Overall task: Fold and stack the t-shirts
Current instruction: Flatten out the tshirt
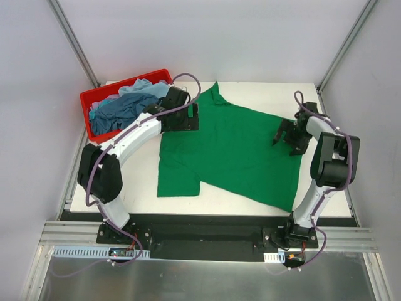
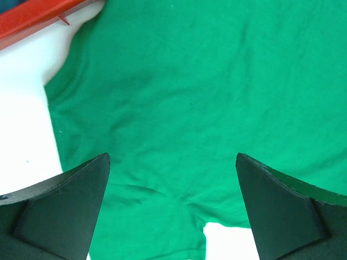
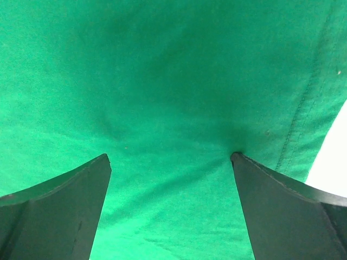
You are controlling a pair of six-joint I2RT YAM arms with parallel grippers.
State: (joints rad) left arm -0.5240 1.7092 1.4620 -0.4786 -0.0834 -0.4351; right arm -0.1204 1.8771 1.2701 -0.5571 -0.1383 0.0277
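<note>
A bright green t-shirt (image 1: pixel 232 150) lies spread flat on the white table (image 1: pixel 263 94), collar toward the left. A dark teal-blue t-shirt (image 1: pixel 122 111) and a pale blue one (image 1: pixel 141 86) are bunched inside the red bin. My left gripper (image 1: pixel 190 118) hovers open over the green shirt's left shoulder and sleeve; in the left wrist view (image 2: pixel 173 162) its jaws stand wide apart with mostly green cloth (image 2: pixel 184 81) below. My right gripper (image 1: pixel 286 138) is open over the shirt's right edge. In the right wrist view (image 3: pixel 171 160) its right fingertip (image 3: pixel 238 160) presses into the fabric (image 3: pixel 162 70) and creases it.
The red bin (image 1: pixel 100 89) stands at the back left corner, close behind my left gripper, and its rim (image 2: pixel 32 16) shows in the left wrist view. Bare table (image 2: pixel 21 124) lies left of the shirt. Grey walls and metal posts surround the table.
</note>
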